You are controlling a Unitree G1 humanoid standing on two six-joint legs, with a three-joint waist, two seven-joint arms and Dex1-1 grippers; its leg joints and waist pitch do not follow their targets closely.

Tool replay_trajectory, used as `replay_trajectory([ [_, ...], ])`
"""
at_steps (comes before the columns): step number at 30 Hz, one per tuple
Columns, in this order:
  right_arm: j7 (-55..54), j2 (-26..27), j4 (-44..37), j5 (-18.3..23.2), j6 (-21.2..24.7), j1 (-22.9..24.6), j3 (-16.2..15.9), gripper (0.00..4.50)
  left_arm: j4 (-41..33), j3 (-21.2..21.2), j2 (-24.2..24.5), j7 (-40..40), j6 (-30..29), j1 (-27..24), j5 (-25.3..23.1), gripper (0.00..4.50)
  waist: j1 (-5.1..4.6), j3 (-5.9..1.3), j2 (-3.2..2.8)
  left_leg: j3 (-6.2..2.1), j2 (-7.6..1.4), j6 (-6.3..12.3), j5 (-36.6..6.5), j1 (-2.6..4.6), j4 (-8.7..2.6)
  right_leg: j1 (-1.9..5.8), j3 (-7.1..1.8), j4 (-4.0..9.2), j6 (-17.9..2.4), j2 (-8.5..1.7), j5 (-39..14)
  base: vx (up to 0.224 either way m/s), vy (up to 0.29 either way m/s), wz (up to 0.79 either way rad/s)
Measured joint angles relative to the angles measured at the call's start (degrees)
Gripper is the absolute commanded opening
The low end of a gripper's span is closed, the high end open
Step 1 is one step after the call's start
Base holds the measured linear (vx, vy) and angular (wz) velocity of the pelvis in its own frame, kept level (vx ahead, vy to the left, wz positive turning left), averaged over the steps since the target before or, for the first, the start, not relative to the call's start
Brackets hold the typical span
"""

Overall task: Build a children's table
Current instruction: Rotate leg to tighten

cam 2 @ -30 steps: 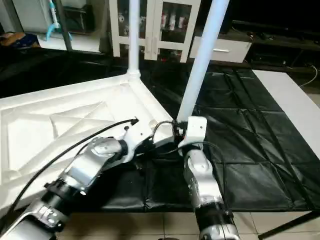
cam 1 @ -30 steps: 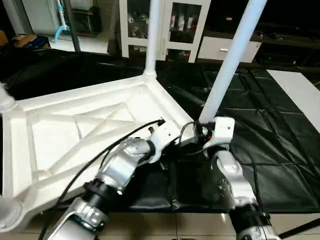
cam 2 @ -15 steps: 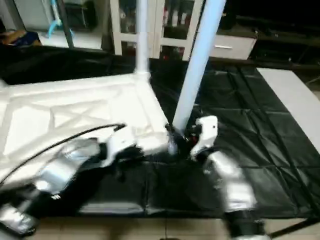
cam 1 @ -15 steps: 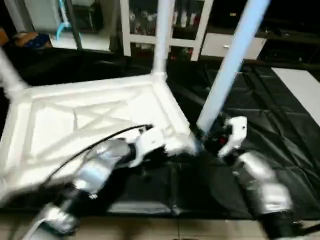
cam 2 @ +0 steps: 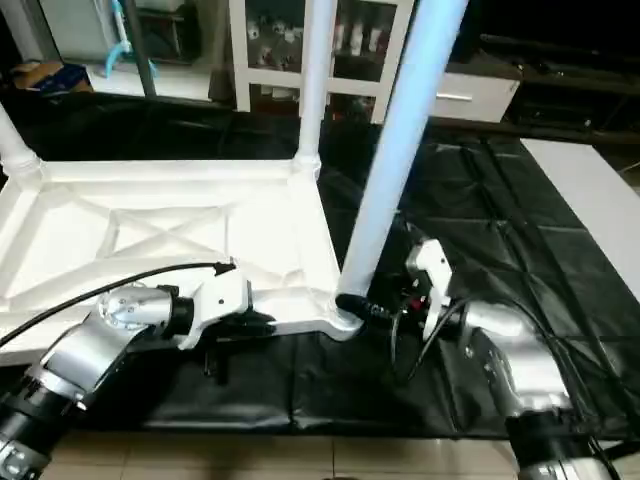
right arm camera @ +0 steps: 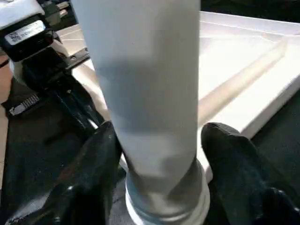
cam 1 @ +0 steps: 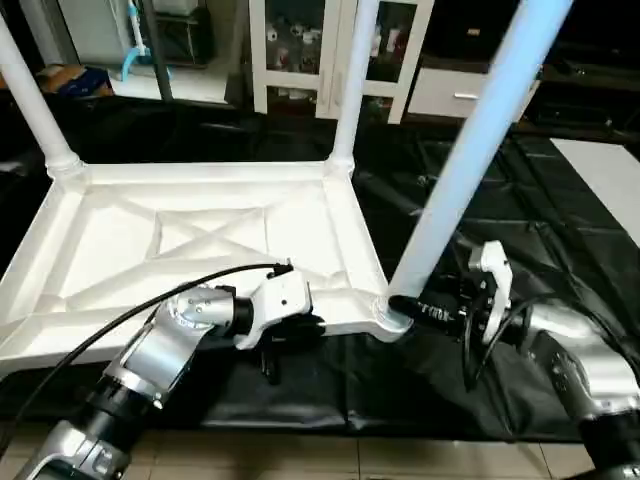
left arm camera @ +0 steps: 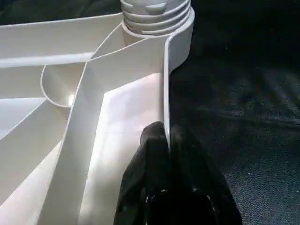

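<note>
The children's table lies upside down on the black cover, its white tabletop [cam 1: 200,240] showing the X-ribbed underside. Three legs stand in corner sockets: two far ones [cam 1: 350,80] [cam 1: 30,90] and the near right leg [cam 1: 470,150]. My left gripper [left arm camera: 166,136] is shut on the tabletop's near rim, one finger on each side of the thin wall, a short way from the near right socket [cam 1: 392,318]. My right gripper [right arm camera: 159,136] reaches in from the right at the base of the near right leg [right arm camera: 145,70]. Its two black fingers [right arm camera: 98,159] press against opposite sides.
A white cabinet with glass doors [cam 1: 300,40] stands behind the table. A white panel [cam 1: 600,170] lies on the black cover at the far right. The cover's front edge meets floor tiles [cam 1: 350,455] just below my arms. A black cable [cam 1: 100,330] loops off my left forearm.
The tabletop has swung round, bringing its near right corner and leg closer to me. My right arm moved from in front of the leg out to its right side. The left gripper stays on the rim.
</note>
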State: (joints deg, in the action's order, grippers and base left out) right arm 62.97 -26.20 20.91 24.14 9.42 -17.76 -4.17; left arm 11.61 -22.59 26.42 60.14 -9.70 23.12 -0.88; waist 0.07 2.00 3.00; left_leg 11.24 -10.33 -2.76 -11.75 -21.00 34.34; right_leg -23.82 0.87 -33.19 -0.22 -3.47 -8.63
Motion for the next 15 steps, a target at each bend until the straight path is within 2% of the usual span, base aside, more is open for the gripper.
replay_trajectory([
  [7, 1.7, 0.0, 0.8, -0.8, -1.5, -0.3, -0.7, 2.12, -0.2, 0.0, 0.1, 0.5, -0.1, -0.1, 0.2, 0.00, 0.06, -0.01, 0.01, 0.01, -0.02, 0.00, 0.0, 0.01, -0.01, 0.01, 0.01, 0.00, 0.0, 0.01, 0.0, 0.000, 0.000, 0.00],
  [15, -0.2, 0.9, 3.3, -3.2, -6.0, -0.7, -1.0, 1.98, -0.5, 0.1, -0.3, -0.5, -1.7, -0.1, -0.2, 0.00, -0.05, -0.17, 0.26, 0.02, -0.02, 0.00, 0.0, 0.05, 0.04, 0.05, 0.00, -0.01, 0.0, 0.01, 0.0, 0.000, 0.000, 0.00],
])
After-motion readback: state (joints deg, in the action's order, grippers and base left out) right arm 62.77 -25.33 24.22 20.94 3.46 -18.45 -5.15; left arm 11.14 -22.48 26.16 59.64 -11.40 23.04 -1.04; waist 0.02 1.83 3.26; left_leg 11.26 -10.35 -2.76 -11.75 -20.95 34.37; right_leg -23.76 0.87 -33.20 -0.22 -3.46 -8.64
